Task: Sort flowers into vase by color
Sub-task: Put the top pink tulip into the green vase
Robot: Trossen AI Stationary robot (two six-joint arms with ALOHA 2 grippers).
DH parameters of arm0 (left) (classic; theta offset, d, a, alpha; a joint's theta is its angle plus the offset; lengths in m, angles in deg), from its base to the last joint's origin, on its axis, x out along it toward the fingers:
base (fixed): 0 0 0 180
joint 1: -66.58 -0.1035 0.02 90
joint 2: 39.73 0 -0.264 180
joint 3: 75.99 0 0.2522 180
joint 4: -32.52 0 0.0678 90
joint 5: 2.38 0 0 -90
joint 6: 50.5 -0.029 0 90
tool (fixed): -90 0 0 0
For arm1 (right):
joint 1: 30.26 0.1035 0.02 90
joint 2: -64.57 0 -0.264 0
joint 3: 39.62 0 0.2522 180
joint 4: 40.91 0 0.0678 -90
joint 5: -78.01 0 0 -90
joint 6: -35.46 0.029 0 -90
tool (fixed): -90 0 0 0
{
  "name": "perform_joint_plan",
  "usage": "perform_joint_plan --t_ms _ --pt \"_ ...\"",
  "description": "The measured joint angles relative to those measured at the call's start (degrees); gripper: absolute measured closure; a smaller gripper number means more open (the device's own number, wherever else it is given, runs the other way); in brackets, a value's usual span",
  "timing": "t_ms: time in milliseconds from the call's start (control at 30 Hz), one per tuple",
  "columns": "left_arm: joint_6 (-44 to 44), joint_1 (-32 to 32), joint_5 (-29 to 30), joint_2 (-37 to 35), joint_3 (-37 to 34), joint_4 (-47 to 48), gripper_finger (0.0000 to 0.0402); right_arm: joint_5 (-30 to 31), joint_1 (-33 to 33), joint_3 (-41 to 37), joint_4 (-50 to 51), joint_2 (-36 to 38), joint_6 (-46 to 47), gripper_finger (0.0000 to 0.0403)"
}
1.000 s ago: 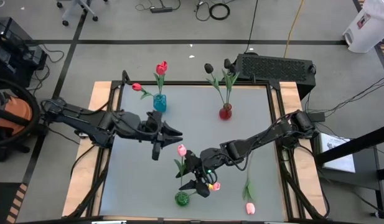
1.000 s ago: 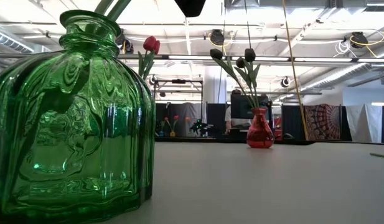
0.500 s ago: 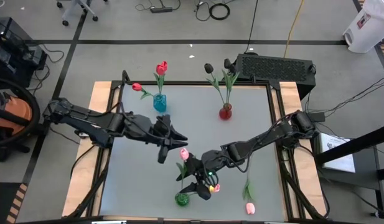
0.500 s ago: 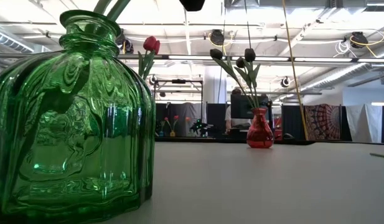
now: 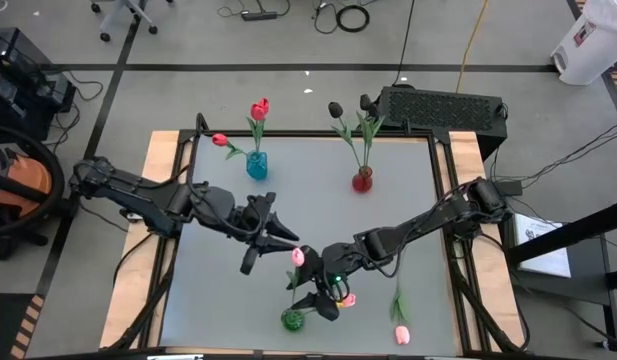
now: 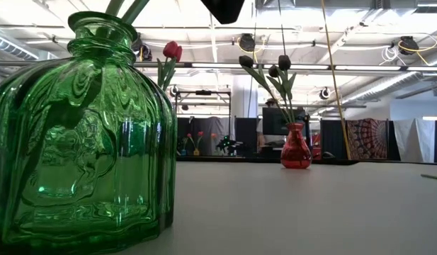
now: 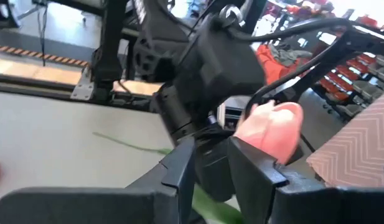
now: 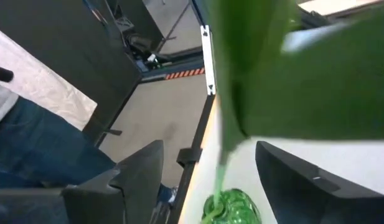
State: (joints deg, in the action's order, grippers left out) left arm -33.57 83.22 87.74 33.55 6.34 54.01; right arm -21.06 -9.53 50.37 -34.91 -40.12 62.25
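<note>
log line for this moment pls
left gripper: open, at pink tulip head | right gripper: open around its stem above green vase | table: one pink tulip lying loose

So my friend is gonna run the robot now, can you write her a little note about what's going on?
Left gripper: beside the pink tulip standing in the green vase; grip unclear.
Right gripper: open, around that tulip's stem above the vase.
Done: two red tulips in the blue vase, black tulips in the red vase.
Left: one pink tulip lying on the table.
</note>
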Motion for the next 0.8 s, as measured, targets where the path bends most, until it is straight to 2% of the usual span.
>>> perform_joint_plan --t_ms 433,800 --pt "-0.8 1.6 0.0 0.0 0.3 0.1 0.03 -0.2 0.0 0.0 -0.9 0.0 1.1 0.0156" --pt "-0.7 6.3 0.3 -0.1 0.3 -1.5 0.03 -0.3 -0.3 0.0 0.7 0.0 1.0 0.0156"
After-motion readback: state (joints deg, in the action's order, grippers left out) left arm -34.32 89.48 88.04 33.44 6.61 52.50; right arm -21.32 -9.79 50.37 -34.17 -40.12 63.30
